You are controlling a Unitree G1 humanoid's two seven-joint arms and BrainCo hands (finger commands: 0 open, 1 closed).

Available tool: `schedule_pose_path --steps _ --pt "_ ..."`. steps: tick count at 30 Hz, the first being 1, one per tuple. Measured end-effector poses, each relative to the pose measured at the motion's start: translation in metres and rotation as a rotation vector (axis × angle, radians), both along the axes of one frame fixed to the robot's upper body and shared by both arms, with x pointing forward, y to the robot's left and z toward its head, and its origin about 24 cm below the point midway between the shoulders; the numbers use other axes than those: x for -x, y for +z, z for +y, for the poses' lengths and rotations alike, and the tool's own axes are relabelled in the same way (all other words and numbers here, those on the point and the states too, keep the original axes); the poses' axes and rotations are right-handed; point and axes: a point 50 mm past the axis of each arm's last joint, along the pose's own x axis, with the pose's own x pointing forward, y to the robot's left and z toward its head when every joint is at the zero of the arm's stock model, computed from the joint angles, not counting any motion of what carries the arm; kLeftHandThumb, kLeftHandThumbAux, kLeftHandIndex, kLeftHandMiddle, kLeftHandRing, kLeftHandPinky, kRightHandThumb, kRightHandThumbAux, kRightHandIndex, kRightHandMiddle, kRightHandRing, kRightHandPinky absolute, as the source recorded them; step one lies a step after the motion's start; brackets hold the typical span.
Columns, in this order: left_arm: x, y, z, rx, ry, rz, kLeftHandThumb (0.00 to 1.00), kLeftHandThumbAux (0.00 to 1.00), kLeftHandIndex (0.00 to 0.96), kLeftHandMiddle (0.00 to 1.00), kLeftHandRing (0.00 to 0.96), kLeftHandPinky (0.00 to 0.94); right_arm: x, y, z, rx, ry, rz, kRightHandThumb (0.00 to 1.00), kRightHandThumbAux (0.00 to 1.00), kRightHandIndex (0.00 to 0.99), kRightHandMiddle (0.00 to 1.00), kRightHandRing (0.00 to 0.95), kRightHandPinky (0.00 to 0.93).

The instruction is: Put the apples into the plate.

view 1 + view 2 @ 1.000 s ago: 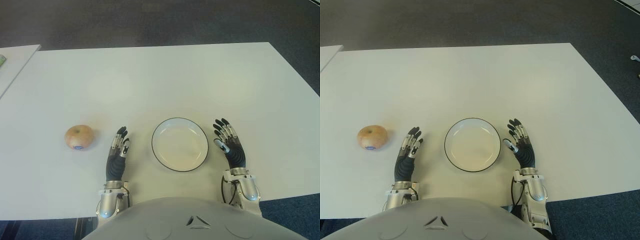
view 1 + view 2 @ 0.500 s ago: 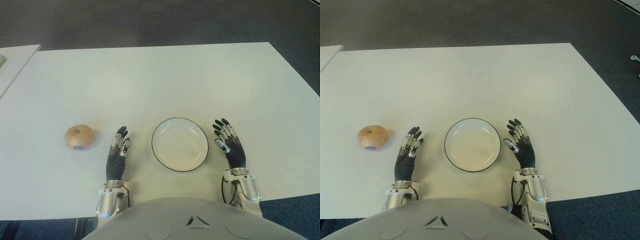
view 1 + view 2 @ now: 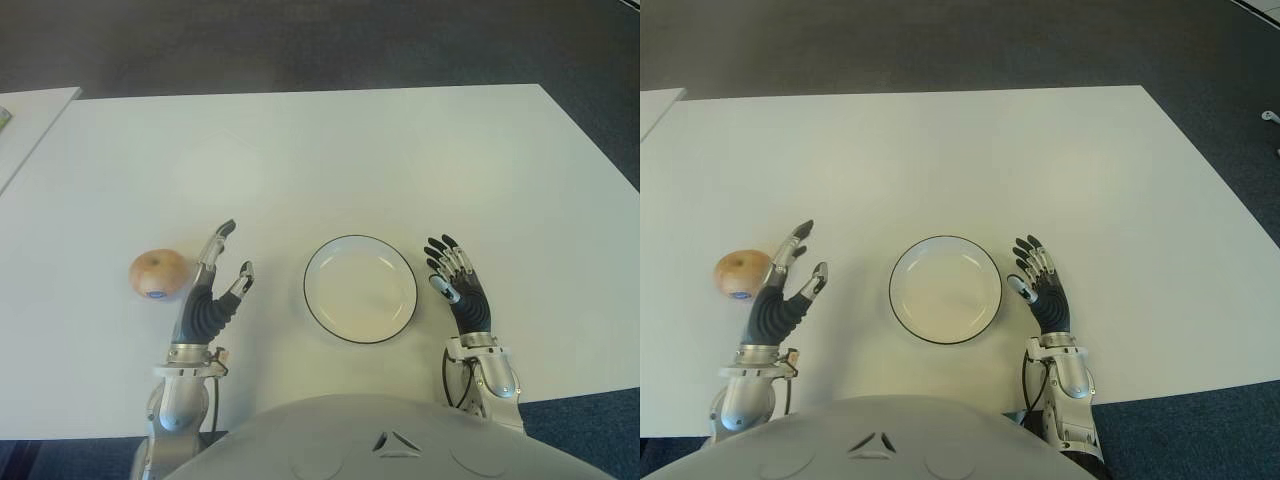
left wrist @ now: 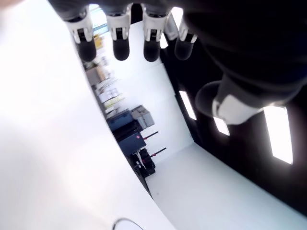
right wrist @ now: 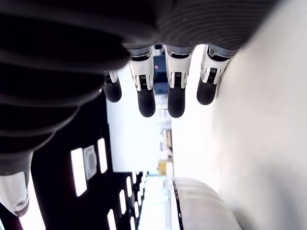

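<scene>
Yellow-red and round, the apple [image 3: 158,273] lay on the white surface [image 3: 330,160] left of the empty plate [image 3: 360,288], judged firm, smooth and best cupped around its sides by the empty, spread-fingered left hand [image 3: 212,293] just beside it, while the right hand [image 3: 460,288], fingers extended and empty, was seen right of the plate.

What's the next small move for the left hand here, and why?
Probably ease the left hand a little farther left and close its spread fingers around the apple. The hand holds nothing and shows just right of the apple, while the plate sits empty. The right hand shows right of the plate.
</scene>
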Motion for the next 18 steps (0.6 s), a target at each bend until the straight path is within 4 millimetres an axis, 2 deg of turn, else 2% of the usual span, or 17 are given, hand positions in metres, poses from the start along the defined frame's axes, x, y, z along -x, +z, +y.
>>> schedule_pose_path --steps 8,18 --pt "-0.008 0.030 0.021 -0.505 -0.012 -0.074 0.322 0.340 0.082 0.032 0.003 0.001 0.000 0.000 -0.001 0.002 0.001 0.001 0.230 0.562 0.045 0.155 0.127 0.114" --pt "-0.030 0.050 0.042 -1.129 -0.084 -0.108 0.269 0.286 0.055 0.003 0.000 0.000 -0.002 -0.005 -0.003 -0.007 0.007 0.019 0.224 0.555 0.051 0.147 0.115 0.104"
